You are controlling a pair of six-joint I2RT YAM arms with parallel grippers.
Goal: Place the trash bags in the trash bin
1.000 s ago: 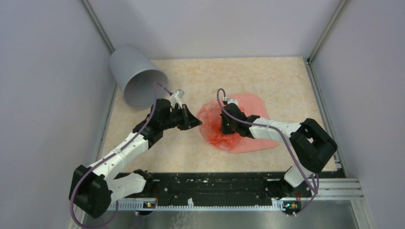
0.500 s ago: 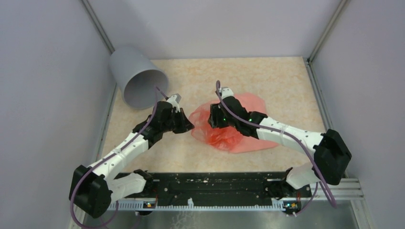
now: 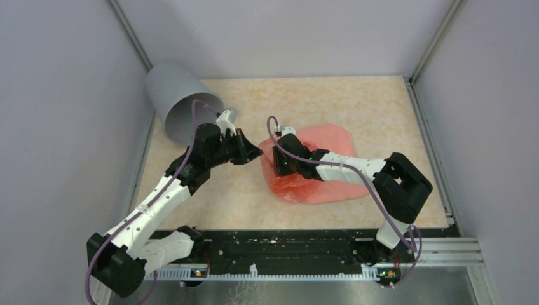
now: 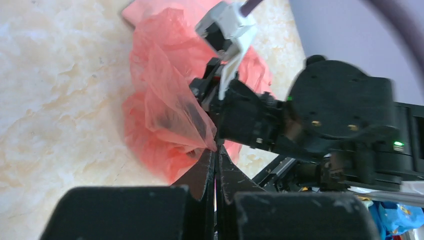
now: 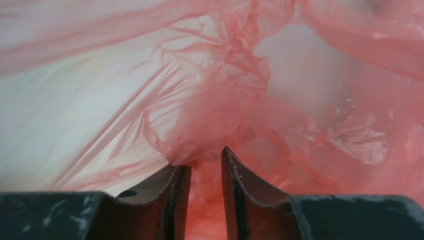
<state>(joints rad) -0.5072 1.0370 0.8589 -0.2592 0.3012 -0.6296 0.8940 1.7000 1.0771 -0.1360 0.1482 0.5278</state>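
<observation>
Right at the tips of the left gripper [image 4: 216,150], a corner of the trash bags [image 4: 165,100] is pulled into a taut peak. The jaws there are pressed together on the thin film, a clean pinch. Just across that peak sits the right gripper [image 5: 202,165], buried in the pink folds. Its fingers [image 5: 232,175] are drawn in to a narrow slot with a crumpled wad of film bunched at their ends, which I read as resting there, not held. From above, the two grippers are close together over the near-left edge of the bags [image 3: 321,168], left gripper [image 3: 252,151] beside right gripper [image 3: 278,164], and most of the film spreads flat on the table [image 3: 356,108] beyond the right one. The trash bin [image 3: 181,108] lies tipped over behind the left gripper's wrist, on the side away from the bags, with its mouth turned toward the arms. So this looks like the gather-and-lift step, with nothing in the bin yet. The next move calls for the left hold to stay firm while the right gripper opens and takes a new grip, before the film is carried back toward that open mouth. It has to go in bunched, because loose plastic this light will likely drag and catch on the rim.
</observation>
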